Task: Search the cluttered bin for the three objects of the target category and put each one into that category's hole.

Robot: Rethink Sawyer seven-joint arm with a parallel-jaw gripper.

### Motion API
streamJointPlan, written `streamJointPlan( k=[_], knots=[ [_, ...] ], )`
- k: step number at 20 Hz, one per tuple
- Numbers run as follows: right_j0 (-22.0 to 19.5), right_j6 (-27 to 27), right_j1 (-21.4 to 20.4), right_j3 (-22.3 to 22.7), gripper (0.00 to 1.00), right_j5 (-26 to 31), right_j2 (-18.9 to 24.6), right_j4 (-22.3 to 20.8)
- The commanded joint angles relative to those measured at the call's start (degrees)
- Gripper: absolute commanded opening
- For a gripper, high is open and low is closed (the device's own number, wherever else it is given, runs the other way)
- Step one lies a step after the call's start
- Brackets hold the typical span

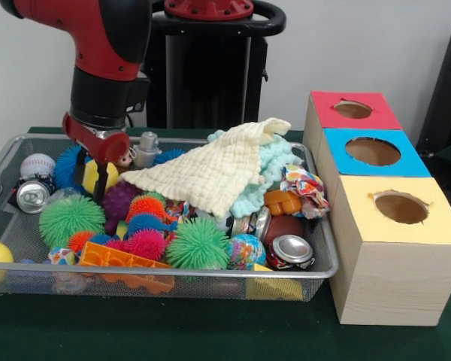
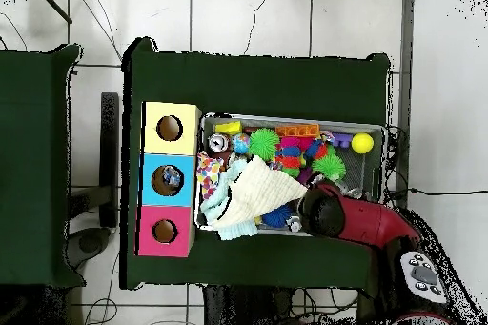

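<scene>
At the bin's end furthest from the three boxes, close to the pedestal side of the table, the gripper hangs low among the toys, its two dark fingers spread a modest way apart with nothing between them, straddling the yellow ball there. The relation that matters is sideways. In the front view one can lies just off the gripper toward the bin's short outer wall, below the baseball, silver top tilted toward the camera and its long axis pointing roughly across the table; I judge it the nearer catch by far. A second can lies at the opposite end, in the bin's corner nearest the yellow-topped box, upright with its top facing up, well apart from the gripper. A cream cloth drapes the middle and may hide more; no bottle shows plainly. The overhead view has the arm covering its working corner, so the near can cannot be checked there.
</scene>
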Motion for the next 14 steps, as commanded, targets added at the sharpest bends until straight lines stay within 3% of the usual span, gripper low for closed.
streamJointPlan(
  k=[1, 7, 14],
  knots=[
    [-0.48, 0.84, 2.68, -3.13, 1.0, 0.17, 1.21, -1.7],
    [-1.55, 3.12, 7.12, -5.34, 1.0, -5.79, 1.73, -0.94],
    [-1.55, 4.69, 9.57, -5.79, 1.0, -10.1, 1.62, -0.04]
  ],
)
